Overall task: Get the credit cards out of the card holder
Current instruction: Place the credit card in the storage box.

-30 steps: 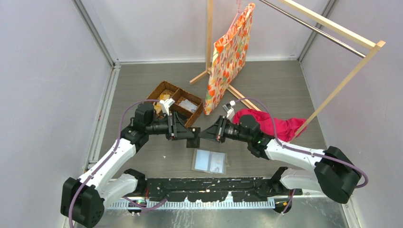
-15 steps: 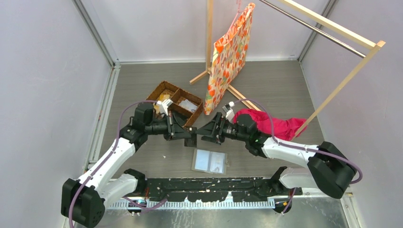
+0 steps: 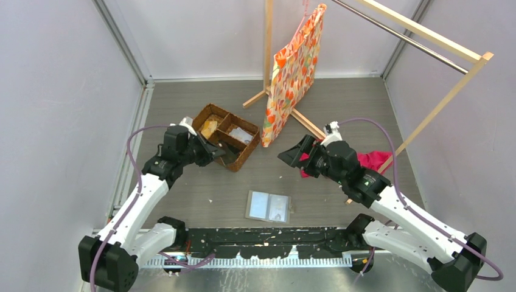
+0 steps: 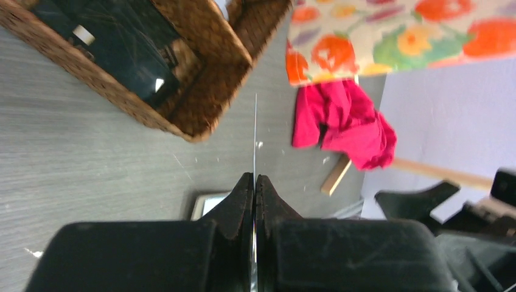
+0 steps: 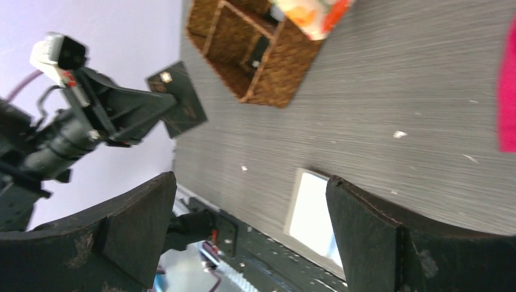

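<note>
The card holder (image 3: 268, 207) lies spread open on the table near the front edge, pale clear sleeves up. Its corner also shows in the left wrist view as the card holder (image 4: 207, 204), and between the right fingers as the card holder (image 5: 313, 213). My left gripper (image 3: 224, 156) is shut on a thin dark credit card (image 5: 179, 106), held beside the near corner of the wicker basket. In the left wrist view, the gripper (image 4: 254, 179) pinches that card (image 4: 255, 128) edge-on. My right gripper (image 3: 293, 158) hangs open and empty over the table, fingertips (image 5: 341, 201) wide apart.
The brown wicker basket (image 3: 196, 120) has divided compartments, and dark cards (image 4: 122, 48) lie in one of them. A pink cloth (image 3: 377, 161) lies behind the right arm. A floral bag (image 3: 292, 73) hangs from a wooden rack (image 3: 426, 36) at the back.
The two grippers met over the table with the card between them. The left one shut on it, the right one opened and drew back right. The left has carried the card toward the basket.
</note>
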{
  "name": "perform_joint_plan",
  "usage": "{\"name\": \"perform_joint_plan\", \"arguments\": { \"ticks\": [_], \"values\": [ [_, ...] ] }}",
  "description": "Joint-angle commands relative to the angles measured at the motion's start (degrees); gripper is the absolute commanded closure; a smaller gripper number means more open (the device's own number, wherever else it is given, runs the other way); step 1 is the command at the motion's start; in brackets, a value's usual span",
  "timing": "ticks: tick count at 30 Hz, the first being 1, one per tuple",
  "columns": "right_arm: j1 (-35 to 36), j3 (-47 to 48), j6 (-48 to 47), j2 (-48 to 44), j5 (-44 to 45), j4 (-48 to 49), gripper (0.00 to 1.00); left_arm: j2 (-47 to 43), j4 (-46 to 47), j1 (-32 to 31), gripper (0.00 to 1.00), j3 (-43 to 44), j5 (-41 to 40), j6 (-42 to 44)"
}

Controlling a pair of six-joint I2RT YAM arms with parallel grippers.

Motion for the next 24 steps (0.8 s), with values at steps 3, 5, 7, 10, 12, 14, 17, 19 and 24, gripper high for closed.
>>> {"name": "perform_joint_plan", "arguments": {
  "ticks": [3, 5, 7, 10, 12, 14, 17, 19, 24],
  "values": [
    [-0.25, 3.03, -4.37, 0.82, 6.37, -11.18, 0.03, 2.29, 17.07, 0.21, 0.99, -5.46, -13.78, -8.78],
    [-0.31, 3.55, -4.7, 2.1, 5.42, -11.25, 0.03, 3.3, 22.13, 0.17, 1.0, -7.92, -15.58, -10.85],
    [-0.3, 3.96, -4.91, 3.29, 4.62, -11.18, 0.03, 4.82, 27.17, 0.22, 0.99, -10.12, -16.45, -12.22],
    [-0.42, 4.72, -5.23, 4.77, 4.15, -11.68, 0.03, 7.97, 36.9, 0.21, 0.99, -13.26, -15.24, -12.67],
    [-0.67, 5.45, -5.78, 5.73, 3.87, -12.74, 0.03, 9.3, 39.97, 0.21, 1.0, -14.38, -15.02, -12.68],
    [-1.01, 6.34, -6.59, 6.42, 3.86, -13.94, 0.03, 10.28, 41.14, 0.21, 1.0, -15.2, -16.16, -12.45],
    [-1.94, 7.11, -7.69, 7.71, 3.28, -14.86, 0.03, 12.02, 44.34, 0.21, 0.99, -16.74, -17.98, -12.75],
    [-3.02, 7.63, -8.34, 9.03, 2.2, -15.03, 0.03, 13.66, 45.58, 0.21, 0.99, -16.81, -18.29, -12.85],
    [-5.88, 8.72, -9.8, 12.69, -1.71, -14.23, 0.03, 19.05, 47.52, 0.22, 0.99, -15.84, -17.83, -13.0]
  ]
}}
